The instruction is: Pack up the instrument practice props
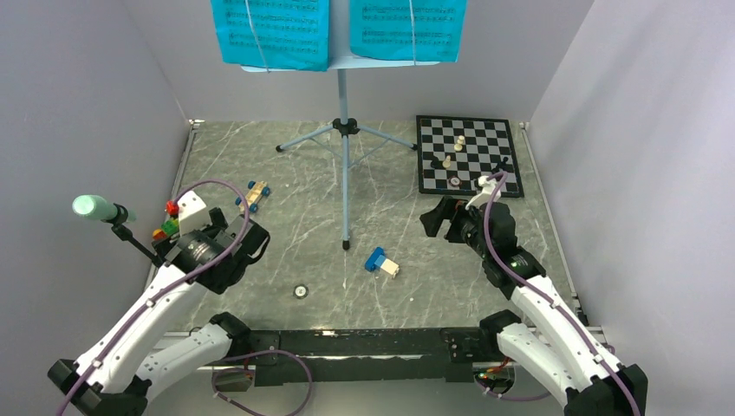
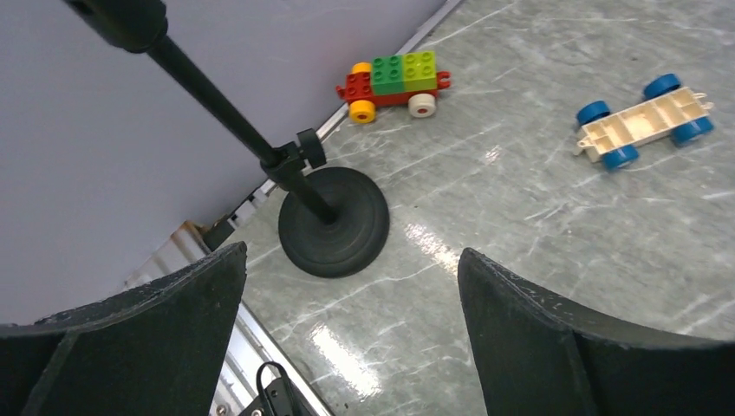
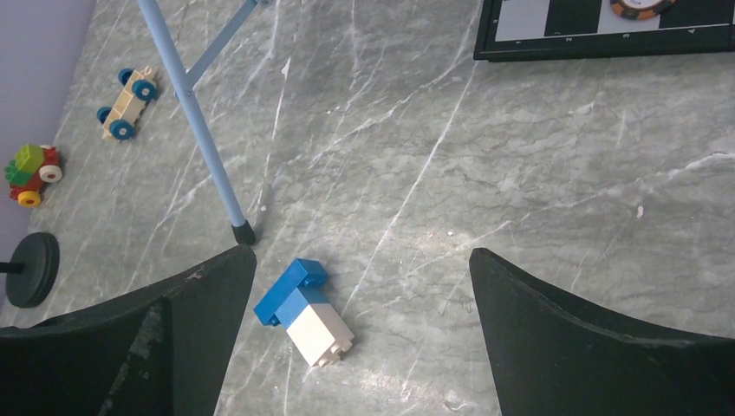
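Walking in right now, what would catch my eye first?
The pale-blue music stand rises in the middle, two cyan sheet-music pages spread across its top. At the far left, a mint-green toy microphone tilts on a black mic stand. A chessboard lies at back right.

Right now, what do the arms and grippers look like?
Left arm and right arm: white links, black joints, a purple cable looping along each. Left gripper fingers and right gripper fingers: broad matte-black wedges.
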